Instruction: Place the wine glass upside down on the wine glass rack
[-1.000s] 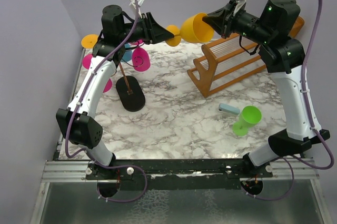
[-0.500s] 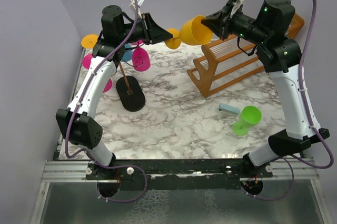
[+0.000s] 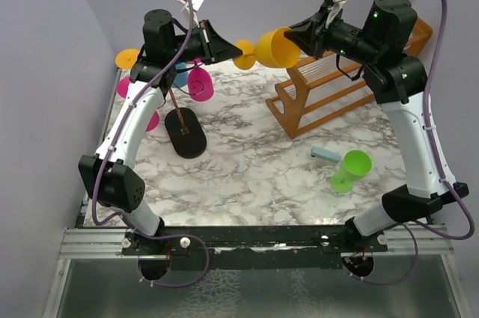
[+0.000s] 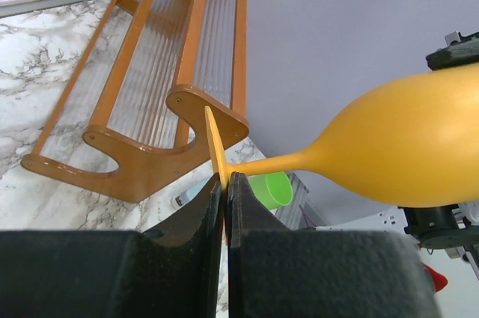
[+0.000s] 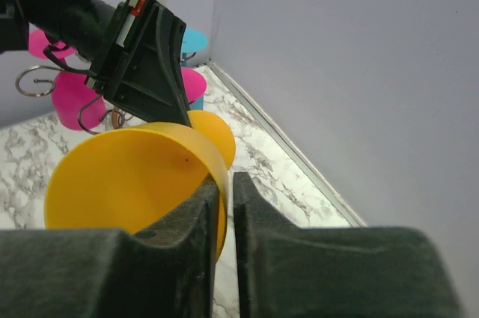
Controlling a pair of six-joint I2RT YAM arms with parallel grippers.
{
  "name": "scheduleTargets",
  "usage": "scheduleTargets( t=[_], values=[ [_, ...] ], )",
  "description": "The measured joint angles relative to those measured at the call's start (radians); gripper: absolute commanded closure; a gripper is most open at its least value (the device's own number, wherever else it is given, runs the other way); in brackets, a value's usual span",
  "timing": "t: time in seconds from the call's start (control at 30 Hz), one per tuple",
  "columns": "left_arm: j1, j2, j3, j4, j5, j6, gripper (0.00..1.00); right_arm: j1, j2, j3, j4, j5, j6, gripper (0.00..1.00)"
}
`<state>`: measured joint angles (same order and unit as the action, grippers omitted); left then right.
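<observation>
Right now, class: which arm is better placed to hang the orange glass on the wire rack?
Left: its hand pinches the glass by the foot, and the rack stands beside it.

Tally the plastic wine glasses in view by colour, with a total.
Yellow-orange: 2 (held wine glass, far-left orange glass)
Pink glasses: 3
Blue glass: 1
Green glass: 1
Total: 7

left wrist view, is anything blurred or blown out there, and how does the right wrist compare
Left wrist view: the yellow glass is sharp, with only a soft sheen and no blown-out glare; the close left fingers are dark and nearly featureless. Right wrist view: much the same, the glass rim crisp, the right fingers underexposed, the wall evenly lit.
</observation>
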<state>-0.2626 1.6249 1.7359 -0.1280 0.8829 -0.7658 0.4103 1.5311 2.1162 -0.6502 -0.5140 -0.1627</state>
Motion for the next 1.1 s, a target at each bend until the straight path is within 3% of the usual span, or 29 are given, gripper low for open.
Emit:
scheduleTargets(
  t=[0.07,0.13,0.33,0.47,0.7,0.97,1.1],
  values=[
    [0.001,0.0,-0.001,-0.001,-0.003,0.001,1.0,0.0,-0.005,-0.013,0.0,-0.002,-0.004,0.61],
    [0.001,-0.003,-0.001,-0.008,-0.005,0.01,1.0,0.0,-0.007,-0.026,0.0,-0.003,-0.012,0.53],
    [0.006,-0.021,0.027,-0.084,-0.037,0.091,1.0,0.0,-0.008,-0.046,-0.01,-0.002,-0.054,0.43],
    [0.011,-0.039,0.074,-0.153,-0.072,0.167,1.0,-0.002,-0.026,-0.057,-0.028,0.009,-0.09,0.25],
    [0.033,-0.072,0.19,-0.277,-0.184,0.322,1.0,-0.037,-0.08,-0.063,-0.074,-0.006,-0.165,0.14],
    [0.028,-0.079,0.335,-0.402,-0.391,0.53,1.0,-0.118,-0.139,-0.052,-0.15,-0.112,-0.241,0.13],
    [-0.04,-0.079,0.389,-0.459,-0.547,0.683,1.0,-0.162,-0.158,-0.05,-0.166,-0.15,-0.255,0.12]
  ],
)
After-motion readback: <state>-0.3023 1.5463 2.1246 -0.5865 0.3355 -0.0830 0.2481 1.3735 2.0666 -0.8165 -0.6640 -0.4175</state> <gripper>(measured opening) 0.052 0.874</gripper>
